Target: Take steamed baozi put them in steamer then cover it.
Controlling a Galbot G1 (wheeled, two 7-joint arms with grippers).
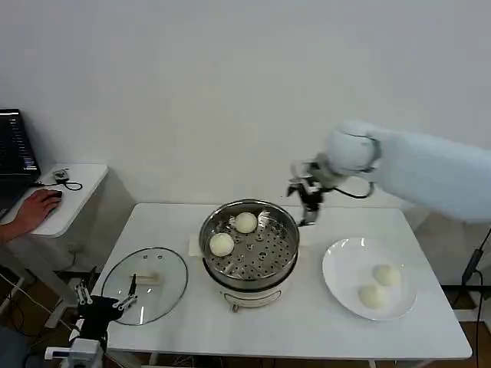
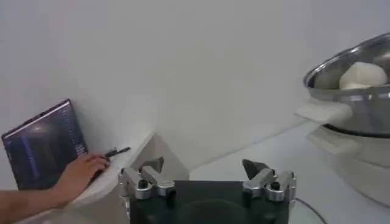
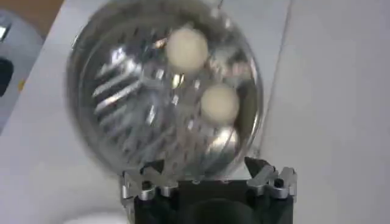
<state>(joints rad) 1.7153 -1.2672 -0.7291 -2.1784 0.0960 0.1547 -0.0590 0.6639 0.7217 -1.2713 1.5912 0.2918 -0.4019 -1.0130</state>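
Two steamed baozi (image 1: 233, 233) sit in the steamer (image 1: 249, 247); two wait on the plate (image 1: 345, 268) (right side). Right end effector (image 1: 307, 201) hovers behind the steamer, jaws open, empty; left end effector (image 1: 103, 305) parked open by the lid (image 1: 146, 284).

Illumination is bright, even and diffuse; the white wall (image 1: 230, 92) and desk (image 1: 307, 322) show no hard shadows — only soft shading beneath the steamer (image 1: 249, 244). In the head view, the scene is fairly sharp except for the motion-blurred right arm. In the right wrist view, the steamer (image 3: 164, 91) is smeared by motion blur, with streaked specular glare on its perforated tray — the steamed baozi (image 3: 186, 49) lose their edges. The left wrist view is slightly soft.
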